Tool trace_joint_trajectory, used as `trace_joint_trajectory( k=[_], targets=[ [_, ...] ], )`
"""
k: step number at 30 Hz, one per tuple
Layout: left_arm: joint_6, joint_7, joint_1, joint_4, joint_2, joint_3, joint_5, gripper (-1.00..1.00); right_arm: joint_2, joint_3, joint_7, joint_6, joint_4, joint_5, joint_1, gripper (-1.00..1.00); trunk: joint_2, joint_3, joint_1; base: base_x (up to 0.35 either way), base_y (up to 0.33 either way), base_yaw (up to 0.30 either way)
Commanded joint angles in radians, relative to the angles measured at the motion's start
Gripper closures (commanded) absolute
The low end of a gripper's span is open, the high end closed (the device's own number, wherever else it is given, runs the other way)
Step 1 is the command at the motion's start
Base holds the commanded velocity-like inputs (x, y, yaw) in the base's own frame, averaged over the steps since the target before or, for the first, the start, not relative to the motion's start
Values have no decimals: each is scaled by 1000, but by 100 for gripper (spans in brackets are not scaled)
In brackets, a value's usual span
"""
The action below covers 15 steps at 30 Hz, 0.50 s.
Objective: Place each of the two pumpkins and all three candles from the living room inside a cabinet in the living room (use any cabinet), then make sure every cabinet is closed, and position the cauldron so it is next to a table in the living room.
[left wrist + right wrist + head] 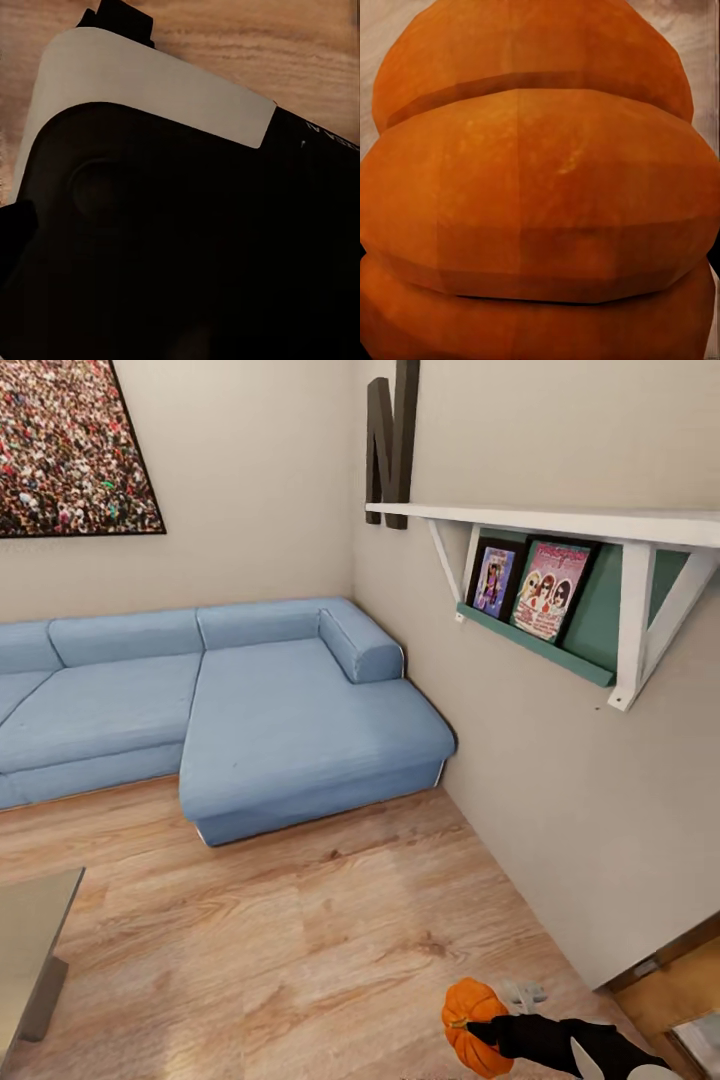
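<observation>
The wood floor (300, 930) lies open between the blue sofa (250, 720) and the robot, a broad clear lane with nothing standing on it. To the right, the wall (560, 810) closes that side, and the white shelf (560, 525) juts out from it overhead. At the lower left, the corner of a glass-topped coffee table (35, 930) reaches into the floor space, well apart from the sofa.

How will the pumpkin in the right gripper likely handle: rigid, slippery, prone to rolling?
The pumpkin looks rigid, keeping its squat ribbed shape at the right gripper. Its smooth rounded ribs may slip. Set down sideways, it would probably roll.
</observation>
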Motion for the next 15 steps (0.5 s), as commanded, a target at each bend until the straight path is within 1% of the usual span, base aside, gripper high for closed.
trace_joint_trajectory(
  k=[1,10,15],
  targets=[
    [0,0,0,0,0,0,0,-100,0,-1,0,0,0,-1,0,100,0,0,0,0,0,-284],
    [0,0,0,-1,0,0,-1,-100,0,-1,0,0,0,-1,0,100,0,0,0,0,0,-283],
    [0,0,0,-1,0,0,-1,-100,2,-1,0,0,3,-2,0,100,0,-5,0,0,0,-231]
  ],
)
